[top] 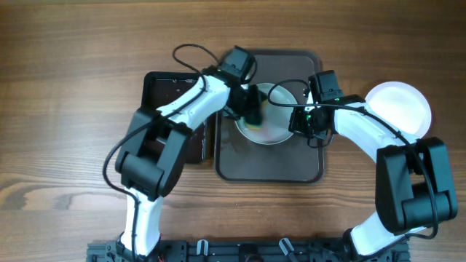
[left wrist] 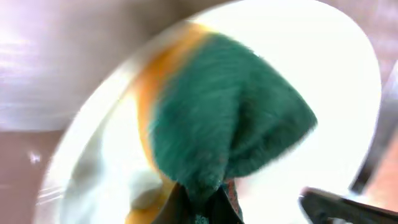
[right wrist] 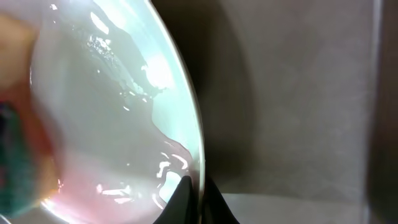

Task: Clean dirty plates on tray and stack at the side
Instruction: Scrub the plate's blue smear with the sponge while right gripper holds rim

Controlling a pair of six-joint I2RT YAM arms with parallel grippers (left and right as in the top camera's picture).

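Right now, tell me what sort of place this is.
Probably a robot dish-cleaning workbench: a wooden table, a brown tray holding a white plate, a green sponge on it, two robot arms.

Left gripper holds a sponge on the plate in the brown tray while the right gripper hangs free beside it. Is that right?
No. The right gripper is not free: the right wrist view shows it shut on the rim of the plate. The rest stands: the left gripper holds the sponge on that plate in the brown tray.
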